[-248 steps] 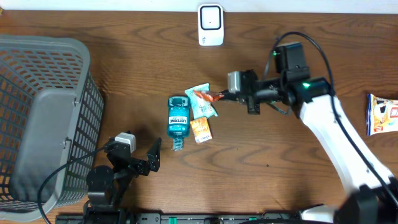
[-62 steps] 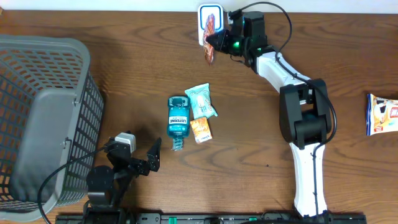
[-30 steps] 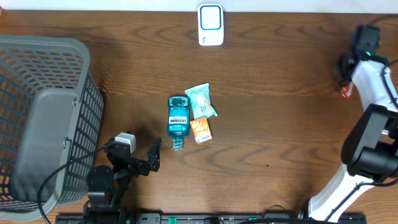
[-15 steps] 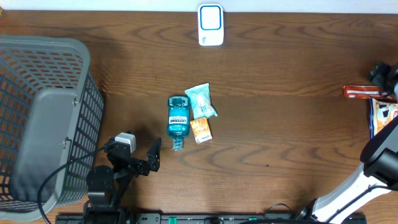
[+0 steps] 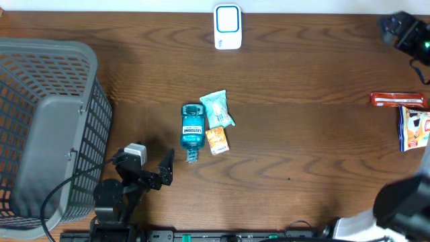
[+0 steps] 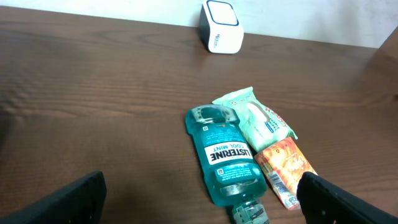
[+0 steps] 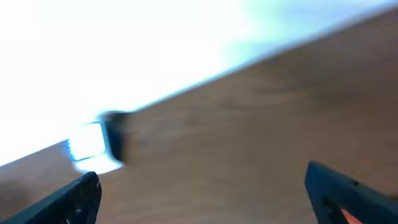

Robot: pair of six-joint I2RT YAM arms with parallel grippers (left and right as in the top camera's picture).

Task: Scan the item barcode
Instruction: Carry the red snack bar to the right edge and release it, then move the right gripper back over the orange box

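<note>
The white barcode scanner [image 5: 228, 27] stands at the table's far edge, also in the left wrist view [image 6: 222, 27]. A red snack bar [image 5: 398, 101] lies flat at the right edge, free of any gripper. My right gripper [image 5: 403, 30] hovers in the far right corner, above and apart from the bar; its blurred wrist view shows it open [image 7: 211, 193] with nothing between the fingers. My left gripper [image 5: 151, 160] rests open near the front edge [image 6: 202, 202], just short of a blue mouthwash bottle [image 6: 224, 155].
A pale green wipes packet [image 5: 218, 109] and an orange packet [image 5: 216, 140] lie beside the bottle [image 5: 192, 128]. A white and blue packet [image 5: 414, 128] lies just below the snack bar. A grey plastic basket [image 5: 47, 128] fills the left side.
My right gripper opened and let go of the red snack bar at the right edge, then swung away toward the far right corner. The left arm has not moved.
</note>
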